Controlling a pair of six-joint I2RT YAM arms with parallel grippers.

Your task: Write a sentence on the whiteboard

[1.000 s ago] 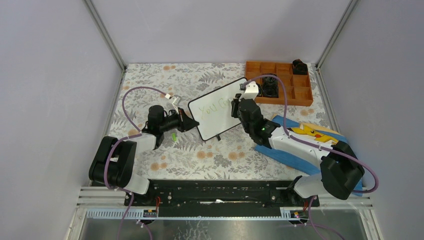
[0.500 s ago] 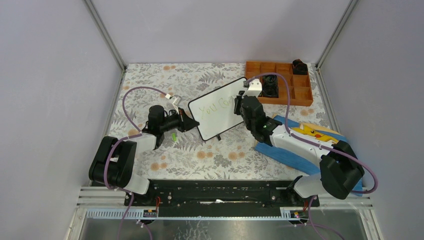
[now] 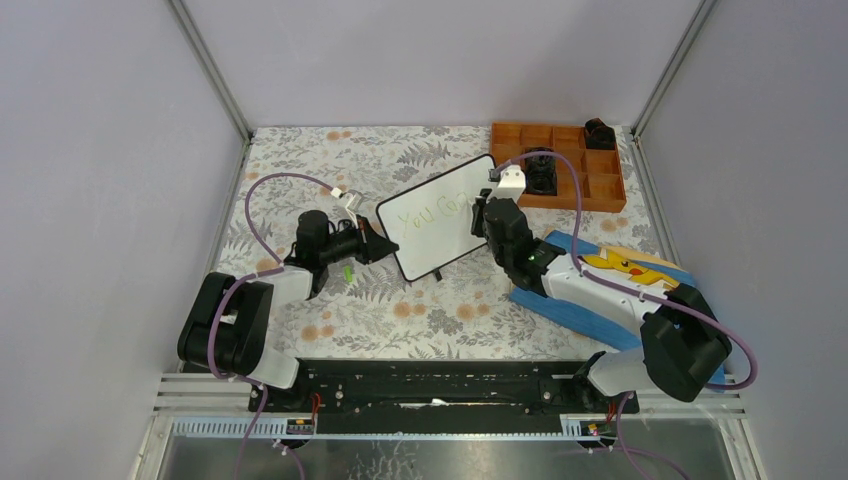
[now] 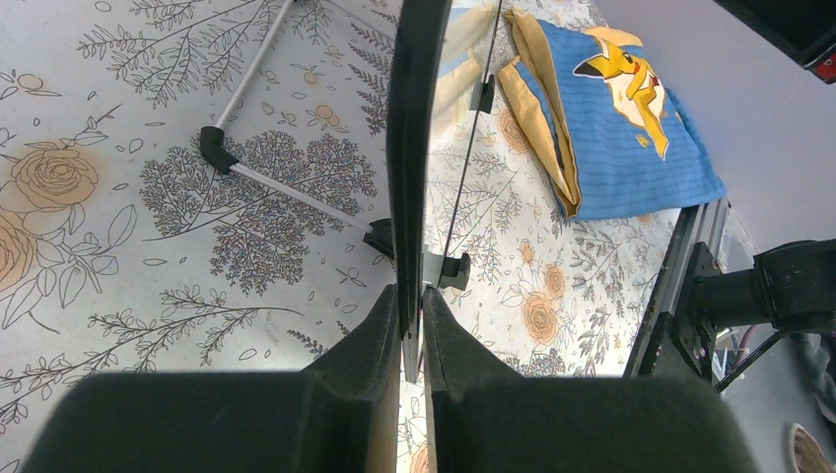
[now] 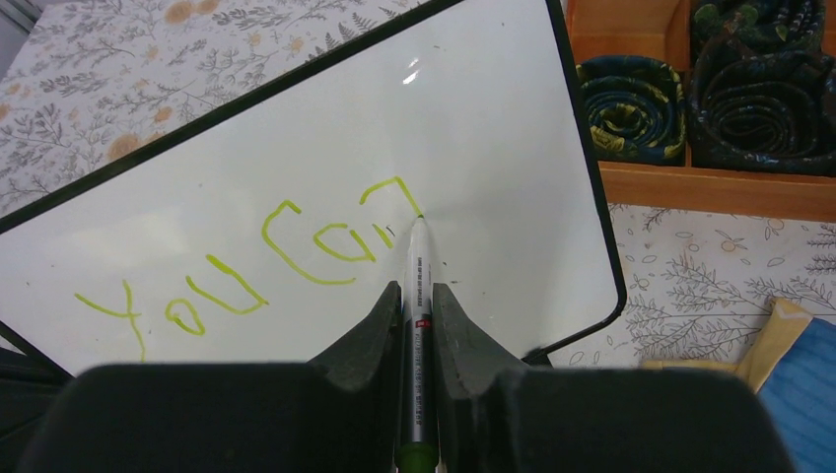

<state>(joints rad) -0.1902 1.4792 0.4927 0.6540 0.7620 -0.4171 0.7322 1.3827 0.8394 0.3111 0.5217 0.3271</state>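
The right fingers are pinched on a marker that runs straight out between them. Its tip touches the whiteboard just ahead of the fingertips. The tip rests at the end of a hooked green stroke, the last mark of the sentence. So far the writing reads about "You Ca" plus that stroke, in one line trailing off to the left of the fingers. Beyond the board's far right corner is an orange tray, with dark rolled bands in its compartments. The flowered worktop shows past the board's upper left edge.

The left fingers are pressed onto the whiteboard's near edge. From this wrist the board is seen edge-on, as a thin black frame rising straight up from between them. A small black foot of the board stands on the worktop just right of the fingertips. A thin metal stand leg lies to their left. Farther off to the right, a blue Pikachu cloth is spread on the worktop, apart from the board.
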